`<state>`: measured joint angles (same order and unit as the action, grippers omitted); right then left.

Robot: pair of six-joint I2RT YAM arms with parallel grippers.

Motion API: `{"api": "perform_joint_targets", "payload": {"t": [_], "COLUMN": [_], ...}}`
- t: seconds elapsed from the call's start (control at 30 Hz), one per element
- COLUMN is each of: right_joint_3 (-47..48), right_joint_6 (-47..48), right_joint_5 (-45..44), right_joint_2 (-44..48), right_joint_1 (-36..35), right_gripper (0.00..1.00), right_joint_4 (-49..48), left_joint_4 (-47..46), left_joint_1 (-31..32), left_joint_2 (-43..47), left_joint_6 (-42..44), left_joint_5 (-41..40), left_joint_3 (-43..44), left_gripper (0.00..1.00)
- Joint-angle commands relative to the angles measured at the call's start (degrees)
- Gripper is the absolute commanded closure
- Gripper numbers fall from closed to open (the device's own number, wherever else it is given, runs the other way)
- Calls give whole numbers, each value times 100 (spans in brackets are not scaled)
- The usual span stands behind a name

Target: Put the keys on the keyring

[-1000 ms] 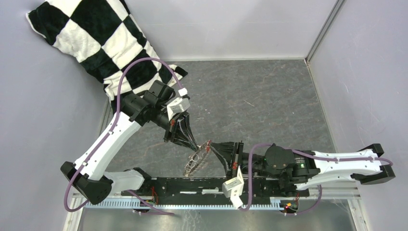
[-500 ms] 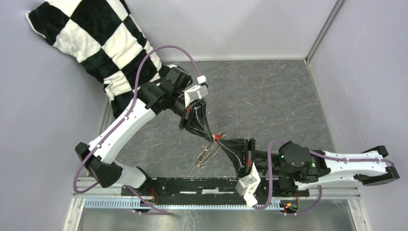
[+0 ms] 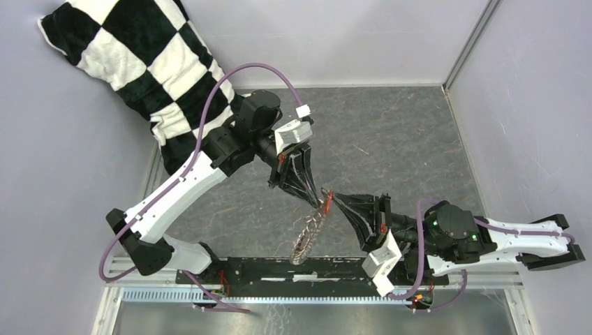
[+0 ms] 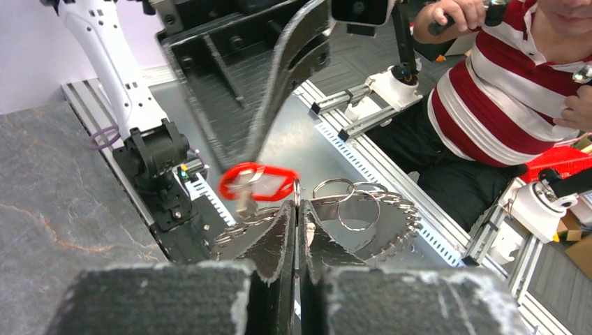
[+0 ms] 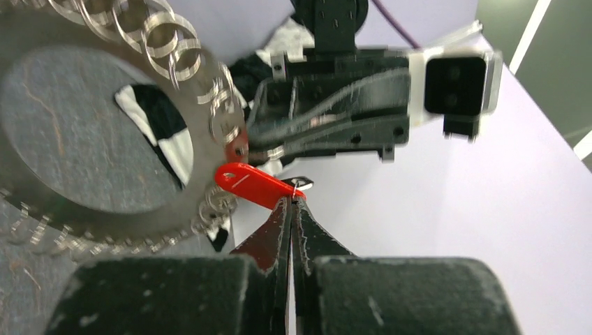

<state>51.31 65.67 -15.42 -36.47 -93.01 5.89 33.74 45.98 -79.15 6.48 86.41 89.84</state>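
Note:
The keyring (image 3: 307, 234) hangs edge-on above the table, a thin ring fringed with small silver rings. My left gripper (image 3: 320, 197) is shut on its top; in the left wrist view the pads (image 4: 283, 234) pinch the ring wire, and the toothed keyring (image 4: 377, 223) spreads beyond them. The keys (image 3: 327, 200) show as a red tag at the ring's top, between the two gripper tips. My right gripper (image 3: 334, 200) comes in from the right, shut on the tag's end. In the right wrist view the red keys (image 5: 251, 185) lie against the keyring (image 5: 174, 202).
A black-and-white checkered cloth (image 3: 139, 63) lies in the far left corner and up the wall. The arms' black base rail (image 3: 279, 269) runs along the near edge. Walls close the table at the back and right. A person in a striped shirt (image 4: 516, 91) sits beyond the near edge.
Both arms have moved right and away from the base rail, carrying ring and red tag along. The ring now hangs longer and straighter below the grippers.

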Motion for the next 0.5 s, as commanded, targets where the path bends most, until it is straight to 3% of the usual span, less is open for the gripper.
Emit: {"api": "perform_joint_targets", "payload": {"t": [0.0,0.13,0.47], "right_joint_3": [157,176,626], "right_joint_6": [52,12,10], "right_joint_5": [-1015,-1570,-898], "right_joint_2": [85,73,50], "right_joint_1": [-17,-24,-24], "right_gripper": [99,99,99], "right_joint_4": [446,694,1073], "left_joint_4": [-630,-631,-1014], "left_joint_1": [43,77,87], "left_joint_2": [70,108,198], "left_joint_6": [-577,-624,-944], "left_joint_5": [640,580,602], "left_joint_3": [323,310,-134], "left_gripper": [98,98,98]}}
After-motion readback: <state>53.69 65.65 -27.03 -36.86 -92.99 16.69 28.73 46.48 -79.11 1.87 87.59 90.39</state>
